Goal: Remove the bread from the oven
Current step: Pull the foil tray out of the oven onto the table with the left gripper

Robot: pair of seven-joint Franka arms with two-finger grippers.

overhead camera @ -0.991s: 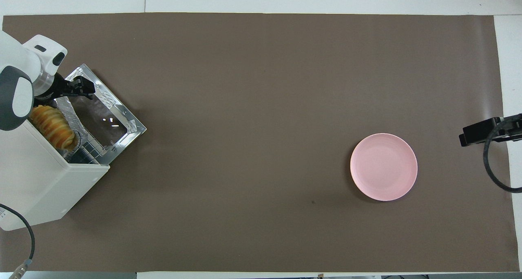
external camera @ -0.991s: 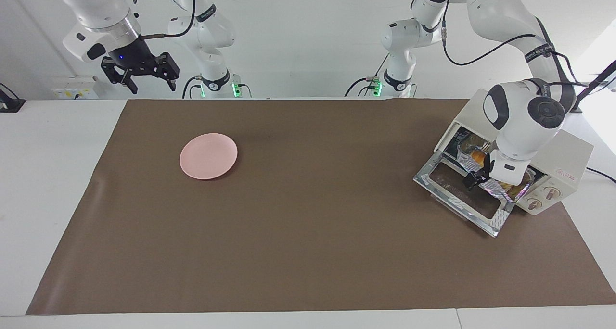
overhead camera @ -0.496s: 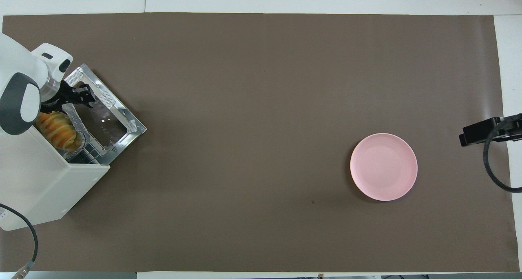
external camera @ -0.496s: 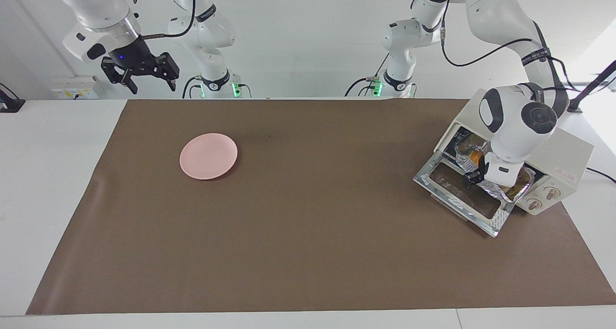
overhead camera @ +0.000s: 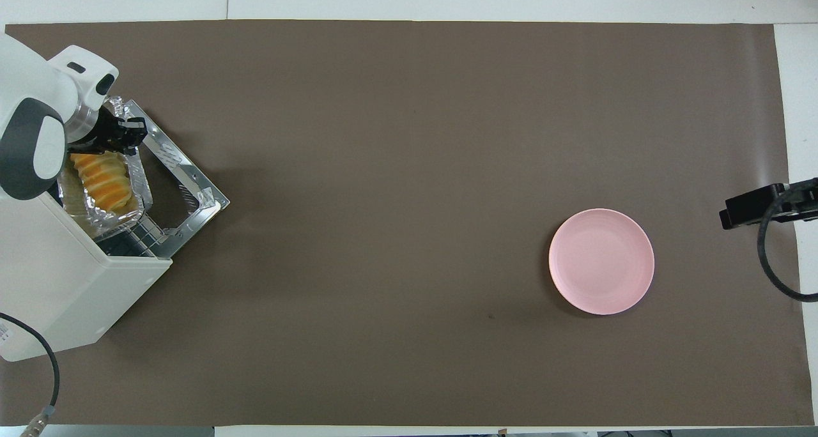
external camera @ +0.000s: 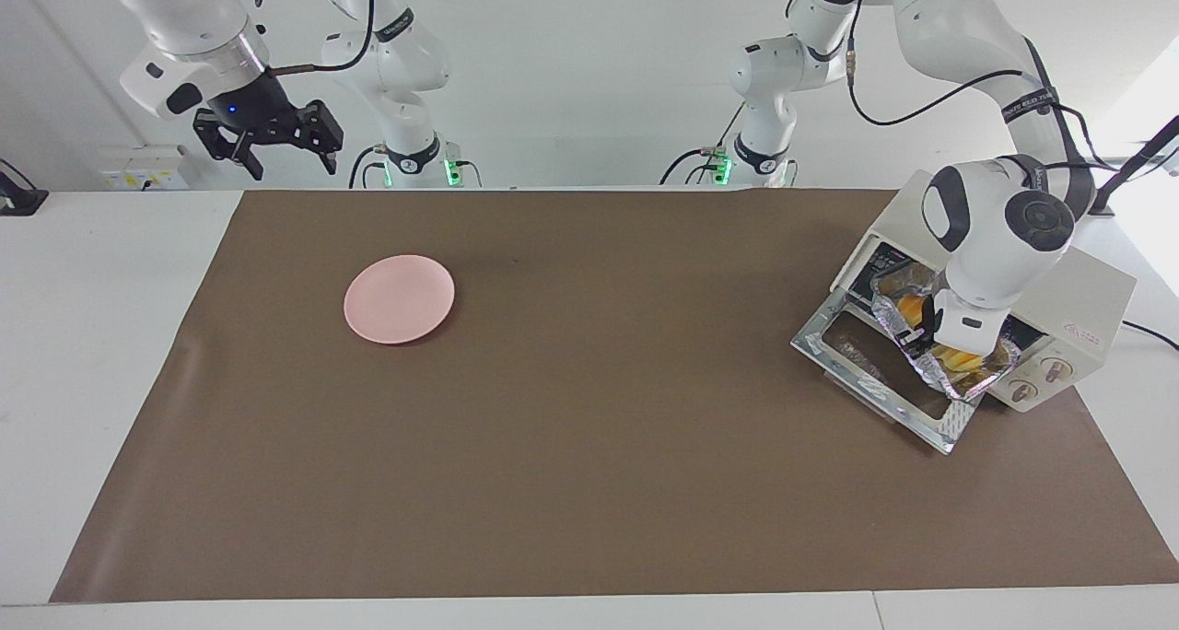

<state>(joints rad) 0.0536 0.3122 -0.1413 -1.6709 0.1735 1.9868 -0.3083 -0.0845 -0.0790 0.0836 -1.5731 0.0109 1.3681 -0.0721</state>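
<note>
Bread point(overhead camera: 101, 180) lies in a crinkled foil tray point(overhead camera: 137, 194) at the mouth of the oven point(overhead camera: 70, 283), partly out over the dropped glass door point(overhead camera: 185, 188). In the facing view only bits of the loaf point(external camera: 958, 361) show past the left arm's wrist, with the tray's silver rim point(external camera: 930, 365) below it. The oven point(external camera: 1078, 298) stands at the left arm's end of the brown mat point(external camera: 589, 483), its door point(external camera: 875, 372) lying open and flat in front of it, two knobs beside the opening.

The left gripper point(overhead camera: 124, 133) point(external camera: 912, 335) is at the tray's end that lies farther from the robots; its claw is clenched on the foil. The wrist hangs over the oven mouth and hides much of the tray in the facing view.

A pink plate point(external camera: 399, 298) point(overhead camera: 601, 261) sits well apart from the oven, toward the right arm's end of the mat. The right gripper point(external camera: 276, 146) waits, raised over the table's edge beside the mat, fingers spread and released.
</note>
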